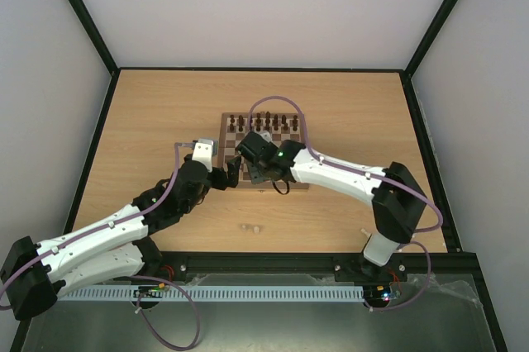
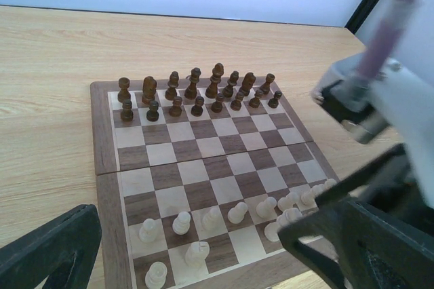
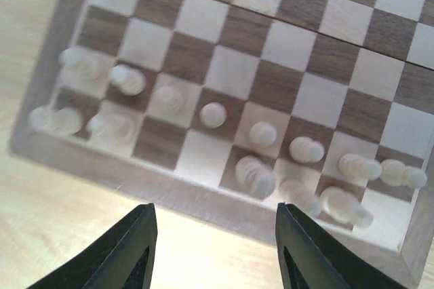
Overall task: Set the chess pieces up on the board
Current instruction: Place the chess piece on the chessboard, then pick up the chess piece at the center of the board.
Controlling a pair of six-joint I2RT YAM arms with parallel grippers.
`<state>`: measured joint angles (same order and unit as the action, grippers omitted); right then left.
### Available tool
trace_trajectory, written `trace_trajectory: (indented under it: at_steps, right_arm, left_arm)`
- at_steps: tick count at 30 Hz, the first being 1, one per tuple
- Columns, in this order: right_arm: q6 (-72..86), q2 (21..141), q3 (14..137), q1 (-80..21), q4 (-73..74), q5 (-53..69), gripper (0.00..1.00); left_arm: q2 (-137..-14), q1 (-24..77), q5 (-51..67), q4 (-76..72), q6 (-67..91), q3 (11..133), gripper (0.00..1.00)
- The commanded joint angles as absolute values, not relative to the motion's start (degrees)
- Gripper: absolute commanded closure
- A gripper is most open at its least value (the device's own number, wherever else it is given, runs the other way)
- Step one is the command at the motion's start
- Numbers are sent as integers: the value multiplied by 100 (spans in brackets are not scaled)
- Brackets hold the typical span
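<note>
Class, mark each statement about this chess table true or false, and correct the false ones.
1. The dark pieces stand on the two far rows of the board. True.
2. Two small pale pieces lie on the table, off the board. True.
3. The right gripper holds a pale piece. False: its fingers are apart with nothing between them.
4. The left gripper is shut. False: it is open.
</note>
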<state>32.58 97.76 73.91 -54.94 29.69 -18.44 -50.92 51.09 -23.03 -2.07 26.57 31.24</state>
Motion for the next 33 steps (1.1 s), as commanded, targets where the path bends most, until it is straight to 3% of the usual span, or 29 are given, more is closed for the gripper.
trace_trajectory:
  at_steps: [1,13,27,33]
  right_arm:
    - [3558,9272,7442,-6028,3663,-2212,50]
    - [4914,8546,6506,-7792,3783,-2113,48]
    - [5301,9339,6026,-8279,3082,-1793,54]
    - [5420,9525,6021,-8233,3107,-1993,61]
  left_arm:
    - [-5025,5118,-2469,-231,2663,3284,1]
    - [-4648,5117,-2696,-194,2731,3172,1]
    - [-3998,5120,-2984,-213,2812,2949,1]
    - [-4028,5120,-2971,-220,2806,2953,1]
